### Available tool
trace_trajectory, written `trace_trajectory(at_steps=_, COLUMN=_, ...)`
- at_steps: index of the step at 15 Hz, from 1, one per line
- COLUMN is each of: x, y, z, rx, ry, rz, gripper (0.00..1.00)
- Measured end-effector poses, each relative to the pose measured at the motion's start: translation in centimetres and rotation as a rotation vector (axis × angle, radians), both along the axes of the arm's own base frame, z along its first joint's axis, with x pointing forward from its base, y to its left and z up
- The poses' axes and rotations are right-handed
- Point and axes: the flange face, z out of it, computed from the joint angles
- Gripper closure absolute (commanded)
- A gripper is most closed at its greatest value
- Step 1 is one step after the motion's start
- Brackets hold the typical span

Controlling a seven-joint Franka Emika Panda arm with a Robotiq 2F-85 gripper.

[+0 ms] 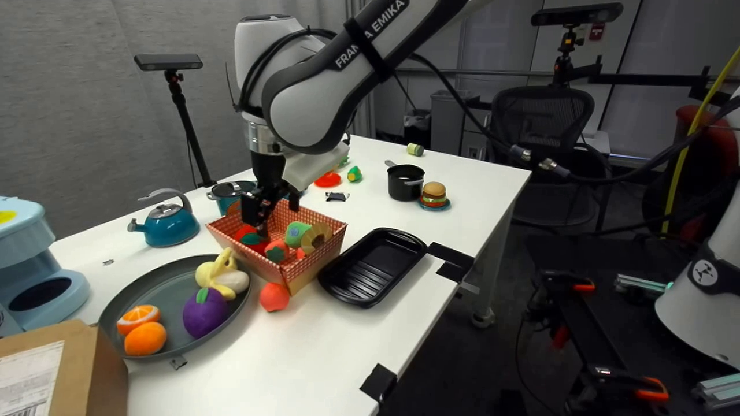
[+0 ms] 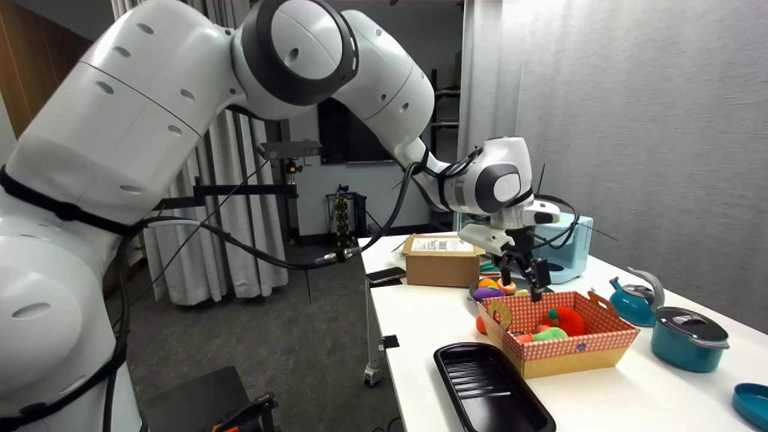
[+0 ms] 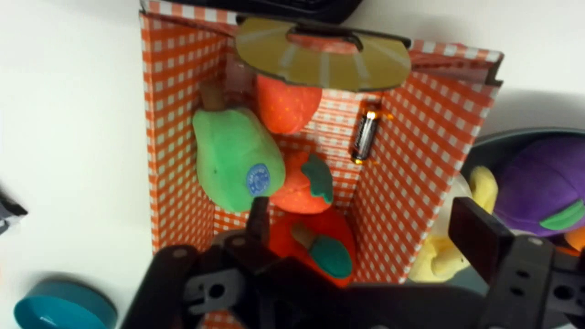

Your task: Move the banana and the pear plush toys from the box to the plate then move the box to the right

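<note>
hovering above the box (image 2: 573, 363), fingers (image 3: 477, 240) stand wide apart; pear (image 3: 235, 160) lies inside, banana (image 1: 214, 275) on the plate (image 1: 167, 283).

One banana (image 1: 221, 274), one green pear (image 3: 237, 157), one checked box (image 2: 579, 354), one grey plate (image 1: 173, 290), two pots (image 1: 403, 186)

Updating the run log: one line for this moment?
tool: open, nothing held; banana: on plate; pear: in box; box: beside plate; next: likely pear to plate
</note>
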Motion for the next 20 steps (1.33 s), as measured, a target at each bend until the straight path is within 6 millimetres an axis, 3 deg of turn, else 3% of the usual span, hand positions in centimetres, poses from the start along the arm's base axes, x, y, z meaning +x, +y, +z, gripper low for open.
trace_trajectory(at_steps=6, x=-2.7, y=-2.0, z=-2.7, rx=-0.007, ry=0.040, rz=-0.037, gripper=0.00)
trace_trajectory(at_steps=12, x=-3.5, y=-4.0, z=-1.5, rx=-0.012, ry=0.031, rz=-0.065, gripper=0.00)
trace_trajectory(at_steps=20, x=-3.4, y=-3.1, z=-1.7, rx=-0.004, ry=0.033, rz=-0.048, gripper=0.00)
